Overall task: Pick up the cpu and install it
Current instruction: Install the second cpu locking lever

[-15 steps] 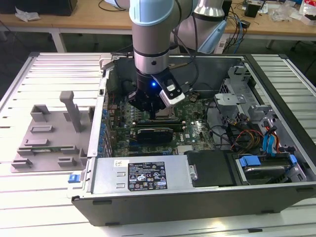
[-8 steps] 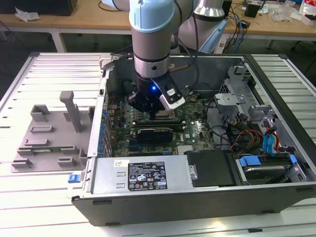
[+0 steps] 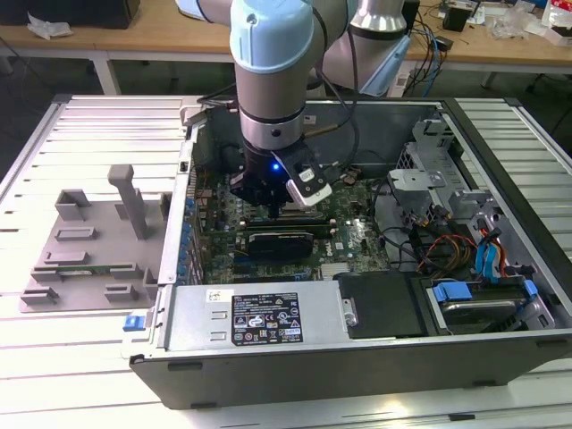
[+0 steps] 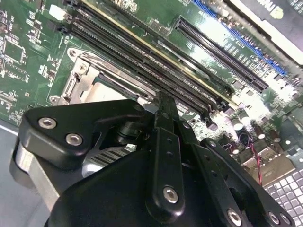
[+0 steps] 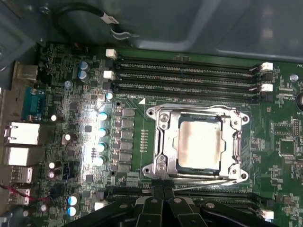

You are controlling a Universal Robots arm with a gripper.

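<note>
One moment of a cpu installation, caught inside an open computer case (image 3: 357, 357) lying on its side across the middle and the exterior view's right of a slatted worktop (image 3: 54, 357). Reaching straight down into that case from above with the arm, and hanging the black gripper (image 3: 268, 210) low over the green motherboard (image 5: 71, 94), near the board's middle. Holding the gripper's fingers (image 5: 157, 193) pressed together, with nothing visible between them, in the first wrist view just at the edge of the metal-framed socket (image 5: 161, 142) and close to touching it, though contact cannot be confirmed. Lying flat inside that socket, framed on all sides by the bright metal bracket: the cpu (image 5: 199, 144), pale silvery top up and smudged with a lighter patch across its centre. Glimpsed again in the second wrist view as a sliver of cpu (image 4: 105, 85) past the gripper's dark linkage (image 4: 163, 142), with the gripper (image 4: 163, 101) closed beside it. Flanking the socket on the board, long black memory slots (image 5: 189, 75) with white end clips, running parallel to its edge. Resting on the worktop toward the exterior view's left edge, right beside the case, a large grey slotted tray (image 3: 80, 259) with one upright post.
</note>
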